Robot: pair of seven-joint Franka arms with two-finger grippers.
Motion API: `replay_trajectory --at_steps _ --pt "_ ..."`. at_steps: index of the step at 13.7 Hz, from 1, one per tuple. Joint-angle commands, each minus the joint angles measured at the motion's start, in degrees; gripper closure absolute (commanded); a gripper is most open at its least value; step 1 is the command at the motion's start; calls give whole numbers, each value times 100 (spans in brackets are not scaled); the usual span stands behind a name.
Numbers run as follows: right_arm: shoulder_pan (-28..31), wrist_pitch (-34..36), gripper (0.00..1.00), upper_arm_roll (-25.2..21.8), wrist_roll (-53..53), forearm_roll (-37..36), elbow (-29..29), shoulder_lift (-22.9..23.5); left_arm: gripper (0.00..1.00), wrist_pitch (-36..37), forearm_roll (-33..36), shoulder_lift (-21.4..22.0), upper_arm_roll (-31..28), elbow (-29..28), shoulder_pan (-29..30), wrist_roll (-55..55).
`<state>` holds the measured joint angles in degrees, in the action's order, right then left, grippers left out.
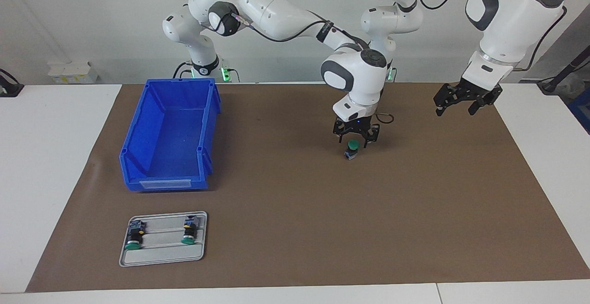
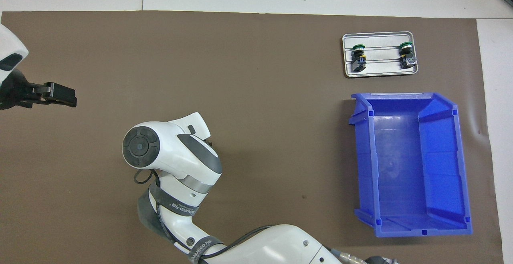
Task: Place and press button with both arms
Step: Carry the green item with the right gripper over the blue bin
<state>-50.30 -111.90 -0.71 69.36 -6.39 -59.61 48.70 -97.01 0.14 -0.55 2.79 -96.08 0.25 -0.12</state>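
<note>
brown mat point(image 1: 295, 211): three buttons, one tray point(image 1: 162, 258), one bin point(image 1: 169, 128).

Overhead view. A brown mat point(image 2: 256, 95) covers the table. The right arm point(image 2: 176, 164) enters from the bottom edge and bends over the mat's middle, its wrist hiding whatever lies beneath. The left gripper point(image 2: 60, 94) projects over the mat at the left arm's end. A blue bin point(image 2: 441, 164) sits toward the right arm's base; farther from the robots, a grey tray point(image 2: 380, 71) holds two green-capped push-buttons point(image 2: 358, 53) point(image 2: 407, 51), well apart.
</note>
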Motion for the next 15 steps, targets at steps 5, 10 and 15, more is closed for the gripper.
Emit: replay_trajectory --at_steps 5,10,15 --pt "11 -306 44 10 95 -143 28 70 0 -55 91 169 -50 -191 -60 -23" --pt "3 -244 100 10 121 -328 37 -9 0 -46 91 169 -50 -200 -7 -32" --pt "256 -270 100 -25 657 -319 -505 -631 0 -46 91 169 -50 -200 -7 -32"
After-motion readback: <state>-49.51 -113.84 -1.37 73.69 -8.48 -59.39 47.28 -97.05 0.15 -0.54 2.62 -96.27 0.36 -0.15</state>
